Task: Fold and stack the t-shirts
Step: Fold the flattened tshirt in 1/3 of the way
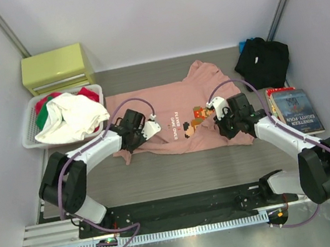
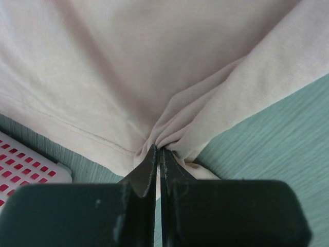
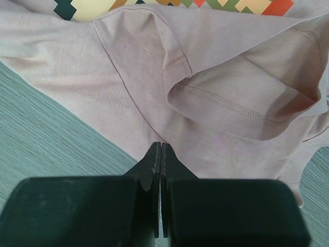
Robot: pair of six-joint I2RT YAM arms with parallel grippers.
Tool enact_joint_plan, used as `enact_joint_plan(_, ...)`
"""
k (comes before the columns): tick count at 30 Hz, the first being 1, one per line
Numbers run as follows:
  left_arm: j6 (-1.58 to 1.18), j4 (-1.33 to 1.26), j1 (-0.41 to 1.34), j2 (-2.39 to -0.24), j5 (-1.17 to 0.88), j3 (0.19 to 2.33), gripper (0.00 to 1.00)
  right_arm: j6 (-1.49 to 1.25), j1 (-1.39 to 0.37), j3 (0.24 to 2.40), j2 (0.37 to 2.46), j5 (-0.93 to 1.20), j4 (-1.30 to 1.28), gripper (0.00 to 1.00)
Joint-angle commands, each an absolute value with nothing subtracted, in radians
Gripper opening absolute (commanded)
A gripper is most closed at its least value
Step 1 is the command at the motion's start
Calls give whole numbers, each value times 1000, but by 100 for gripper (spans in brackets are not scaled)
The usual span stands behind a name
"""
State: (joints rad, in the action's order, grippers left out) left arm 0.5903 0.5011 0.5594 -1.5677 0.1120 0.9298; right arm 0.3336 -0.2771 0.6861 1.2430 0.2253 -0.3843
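One salmon-pink t-shirt (image 1: 148,98) lies spread on the desk (image 1: 192,169), its near edge hidden under both arms.
Left hand (image 2: 157,149) pinches a gathered soft fold; right hand (image 3: 160,145) is pressed together at the stitched hem, grip unclear. Black t-shirt (image 1: 262,61) lies crumpled far right.

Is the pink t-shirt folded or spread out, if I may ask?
Spread out: the pink t-shirt lies flat, chest print showing, unfolded.
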Motion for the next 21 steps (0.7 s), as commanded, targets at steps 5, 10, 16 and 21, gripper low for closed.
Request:
enact_joint_plan(5,626,425,489,-1580,101,925,0,324,-272,716,1236,245,-374,1)
enact_joint_plan(10,600,414,480,-1600,94,969,0,324,-272,721,1247,249,-374,1)
enact_joint_plan(16,583,388,480,-1617,107,973,41,324,-272,719,1241,249,-376,2)
enact_joint_plan(21,577,327,480,-1554,123,927,46,327,-272,719,1246,259,-379,3)
